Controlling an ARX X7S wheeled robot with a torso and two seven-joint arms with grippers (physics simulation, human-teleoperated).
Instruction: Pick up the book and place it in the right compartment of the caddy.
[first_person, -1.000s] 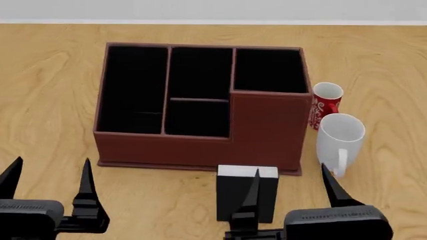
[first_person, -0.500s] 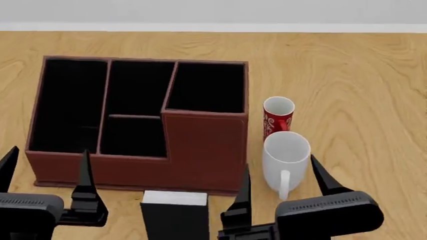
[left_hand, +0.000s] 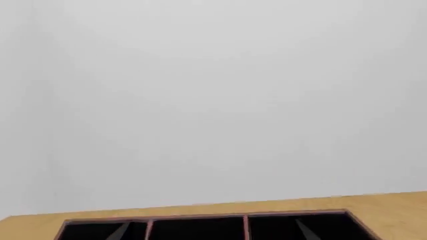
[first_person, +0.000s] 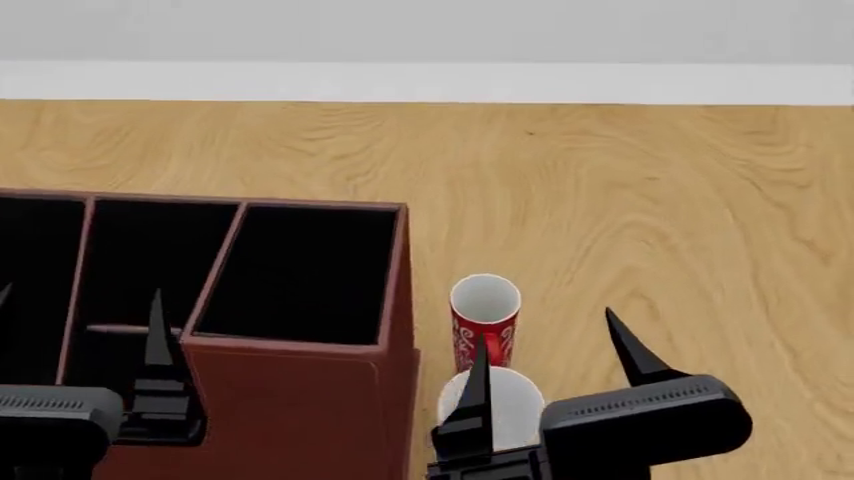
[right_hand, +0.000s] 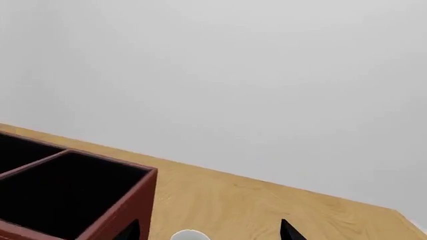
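Wood tabletop under a pale wall: caddy at left with right compartment empty, book out of every view, left gripper and right gripper both spread wide, empty; task not begun.

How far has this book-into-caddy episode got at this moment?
Nothing looks done: the right compartment of the caddy shows only black lining. Nothing is in hand: the right gripper hangs open near the white mug, the left gripper over the caddy. The book is out of view. Grasping and placing remain.
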